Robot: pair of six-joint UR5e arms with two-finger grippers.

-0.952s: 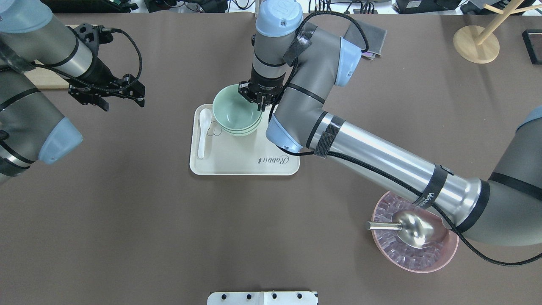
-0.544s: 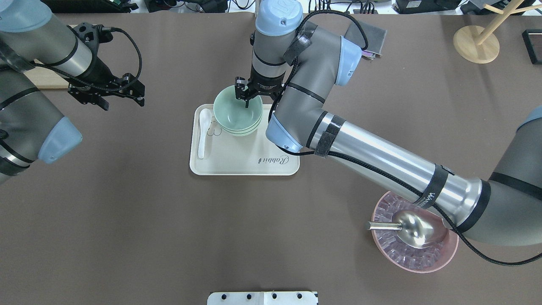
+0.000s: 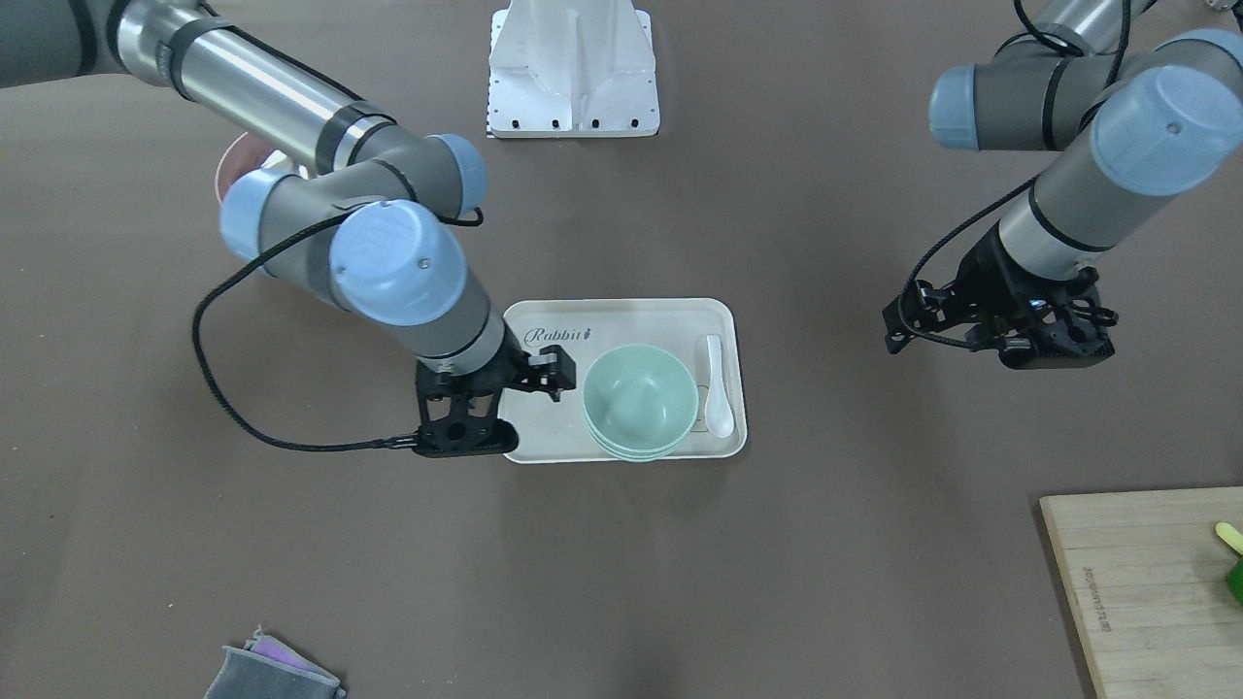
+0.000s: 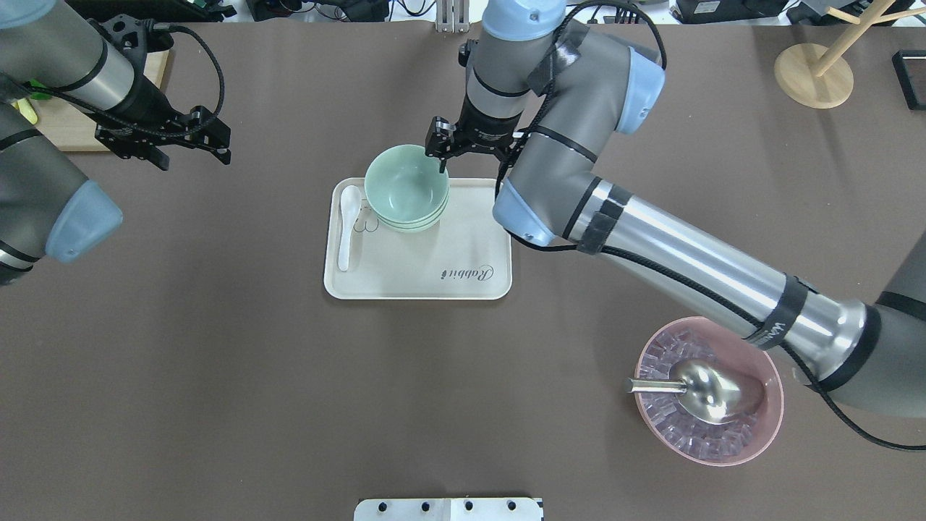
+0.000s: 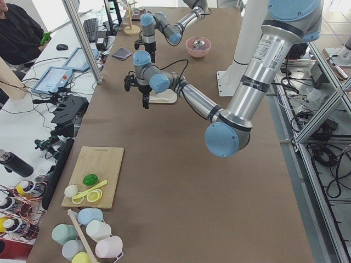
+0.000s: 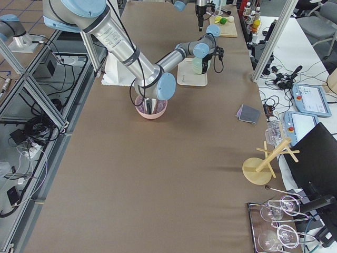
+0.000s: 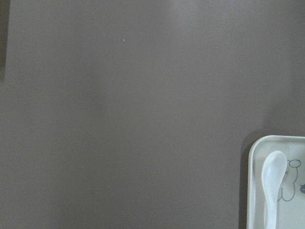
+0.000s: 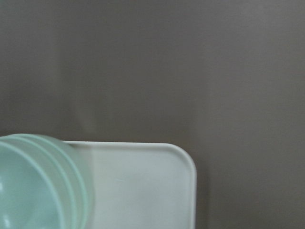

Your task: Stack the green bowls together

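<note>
Since the green bowls [image 4: 405, 189] sit nested on the tray [image 4: 419, 268] | my right gripper [image 4: 443, 153] hangs spread and empty just beside their rim | I judge it best to draw up and away sideways, touching nothing, so nothing tips.

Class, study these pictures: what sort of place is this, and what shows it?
Most likely a robotics lab: a left arm and a right arm work over a covered table, with control tablets and an aluminium frame alongside.

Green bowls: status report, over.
Right claw open, beside green bowls; left claw open, well clear. All three nested on tray. White spoon alongside, not obstructing.
</note>
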